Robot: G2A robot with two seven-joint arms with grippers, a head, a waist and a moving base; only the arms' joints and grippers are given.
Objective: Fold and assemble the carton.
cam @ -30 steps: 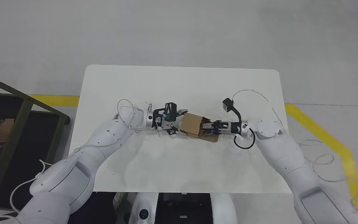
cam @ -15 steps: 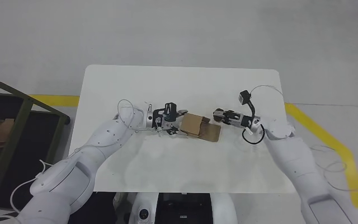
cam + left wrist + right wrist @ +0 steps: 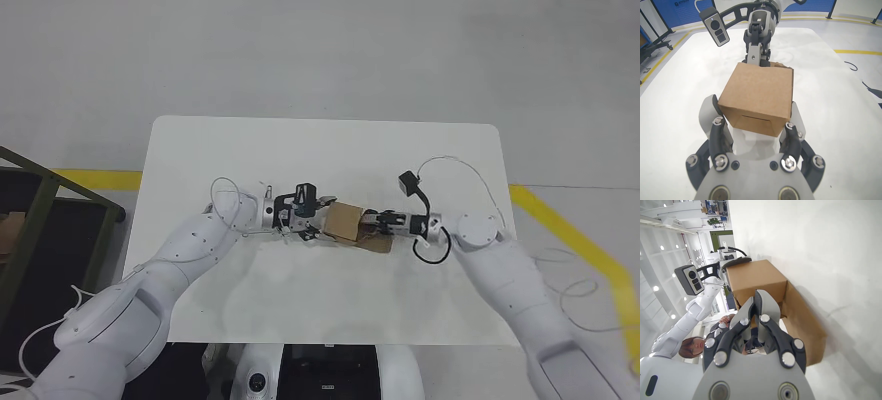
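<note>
The carton (image 3: 345,220) (image 3: 757,91) is a plain brown cardboard box, already squared up and held up above the middle of the white table (image 3: 200,160), between the two arms. The end facing the left gripper (image 3: 305,222) (image 3: 755,111) is folded inward and shows a narrow slot across its inner panel. The opposite end is open, with one long flap (image 3: 802,328) sticking out above the table toward the right arm. The left gripper is spread to the carton's width, and one finger (image 3: 715,106) presses on each side wall, so the carton is clamped at that end. The right gripper (image 3: 375,222) (image 3: 755,298) is positioned at the open end with its fingers drawn together. The tips rest against the upper edge of the opening. Whether a thin flap is caught between them cannot be determined. Compared with half a second earlier, the right gripper has returned to the carton. At that point it was drawn back to the right, clear of the open end. The carton, the outstretched flap and the left gripper have not shifted.
</note>
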